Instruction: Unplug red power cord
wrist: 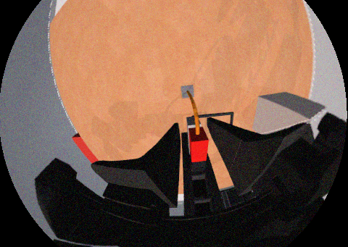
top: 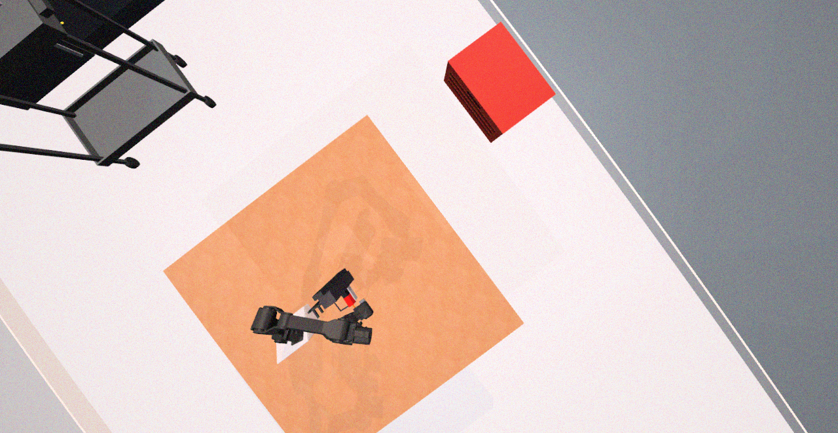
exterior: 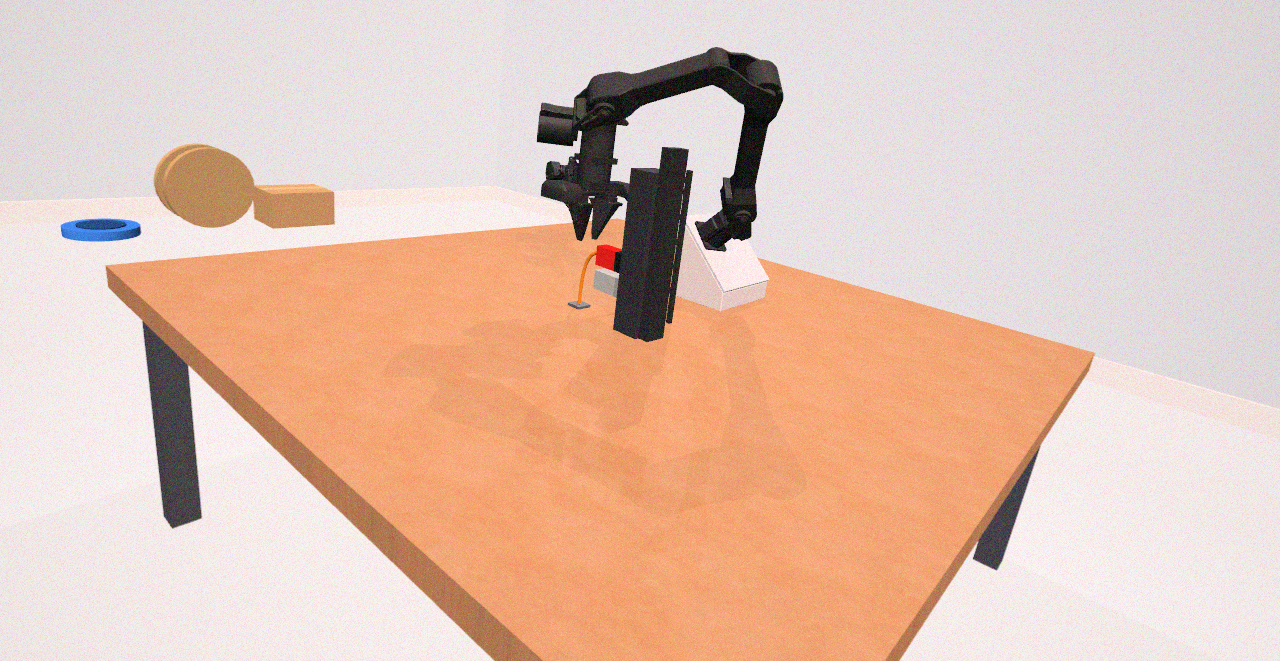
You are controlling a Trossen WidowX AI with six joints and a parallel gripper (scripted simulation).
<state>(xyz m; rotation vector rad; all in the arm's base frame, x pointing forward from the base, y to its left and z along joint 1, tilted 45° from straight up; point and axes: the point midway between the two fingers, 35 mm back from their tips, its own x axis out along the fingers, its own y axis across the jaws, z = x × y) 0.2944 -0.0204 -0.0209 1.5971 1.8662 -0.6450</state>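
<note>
The red plug point(top: 349, 299) point(exterior: 606, 256) point(wrist: 199, 151) sits against the end of the dark power strip point(wrist: 198, 185), above a light grey block point(exterior: 605, 281). Its prongs are hidden, and the tall black pieces hide much of the strip in the exterior view. An orange cord point(exterior: 582, 279) point(wrist: 194, 107) curves from the plug down to a small grey plate point(exterior: 579, 304) point(wrist: 187, 91) on the table. My gripper point(exterior: 588, 239) point(wrist: 193, 124) is partly open and empty, pointing down. Its fingertips are above the plug, apart from it; in the wrist view the plug shows between the fingers.
Tall black upright pieces point(top: 335, 285) point(exterior: 646, 249) stand close beside the plug. A thin dark frame point(wrist: 232, 118) is beside the cord. The white sloped base box point(exterior: 726, 276) point(wrist: 277, 114) stands near the arm's base. The wooden tabletop point(top: 410, 254) point(exterior: 447, 370) lies beneath.
</note>
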